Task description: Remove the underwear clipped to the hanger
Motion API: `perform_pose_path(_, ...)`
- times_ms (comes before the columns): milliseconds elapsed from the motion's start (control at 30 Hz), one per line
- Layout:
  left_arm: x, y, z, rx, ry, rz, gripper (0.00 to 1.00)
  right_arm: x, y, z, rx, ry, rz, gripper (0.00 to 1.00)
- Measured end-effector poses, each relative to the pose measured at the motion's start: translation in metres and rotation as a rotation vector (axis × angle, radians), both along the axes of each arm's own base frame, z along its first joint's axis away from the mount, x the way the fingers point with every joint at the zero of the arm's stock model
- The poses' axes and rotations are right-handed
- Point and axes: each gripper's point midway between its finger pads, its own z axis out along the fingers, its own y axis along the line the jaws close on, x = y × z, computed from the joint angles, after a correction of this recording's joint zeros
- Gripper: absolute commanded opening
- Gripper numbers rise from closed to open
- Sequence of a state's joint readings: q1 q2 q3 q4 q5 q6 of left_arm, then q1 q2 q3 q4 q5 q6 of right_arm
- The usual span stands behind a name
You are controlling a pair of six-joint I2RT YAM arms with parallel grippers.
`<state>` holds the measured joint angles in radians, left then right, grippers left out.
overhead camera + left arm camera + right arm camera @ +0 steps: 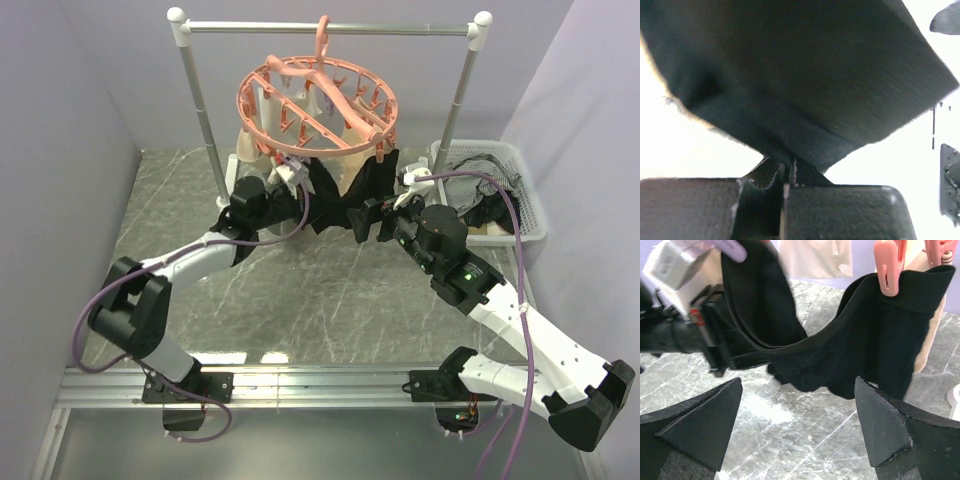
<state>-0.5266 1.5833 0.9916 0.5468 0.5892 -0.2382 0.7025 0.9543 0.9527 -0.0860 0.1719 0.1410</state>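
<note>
**Two arms close in on black underwear pegged to drying ring**

The black underwear (340, 195) hung from the salmon-pink hanger (340, 100), which was hooked on a silver rail (330, 28) above the marble-patterned table (300, 300). The left gripper (788, 175) was clenched on a fold at the garment's lower edge, the cloth running down into the slit between its fingers. The right gripper (797, 435) stood spread wide just in front of the fabric, grasping nothing. A pink clip (887, 267) pinched one end of the waistband, and another pink clip (732, 247) appeared to hold the other. The cloth looked light, soft and stretchy, sagging between its clips. It would probably give before a clip let go, so the doubled waistband just under the first pink clip seemed the surest place to take hold. Cream garments (810, 257) hung behind.
</note>
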Motion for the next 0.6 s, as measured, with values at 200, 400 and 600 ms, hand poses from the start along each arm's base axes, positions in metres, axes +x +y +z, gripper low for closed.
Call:
perform_pose_path(200,-0.024,0.021,0.006,-0.024,0.023,0.054,0.0,0.003,0.003,-0.001,0.003,0.002,0.001,1.0)
perform_pose_path(400,-0.045,0.039,0.001,-0.048,0.051,0.117,0.01,0.011,0.012,-0.009,-0.01,0.031,0.008,1.0)
perform_pose_path(600,-0.061,0.05,0.008,-0.101,0.066,0.14,0.01,0.021,0.029,0.013,0.006,0.016,0.046,1.0)
